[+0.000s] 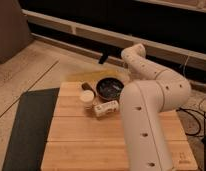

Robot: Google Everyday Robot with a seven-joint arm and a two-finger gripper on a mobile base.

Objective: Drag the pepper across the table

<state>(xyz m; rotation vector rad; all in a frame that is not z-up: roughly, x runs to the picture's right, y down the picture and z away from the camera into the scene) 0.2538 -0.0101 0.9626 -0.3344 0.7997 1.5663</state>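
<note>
Dk bowl, cup, gry mat

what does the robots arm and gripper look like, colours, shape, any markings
The arm is white, built of thick, rounded tube segments joined by bulbous elbows, with small dark round dots spaced along their sides. The gripper at its end is hidden behind the arm and the bowl, above the table.
</note>
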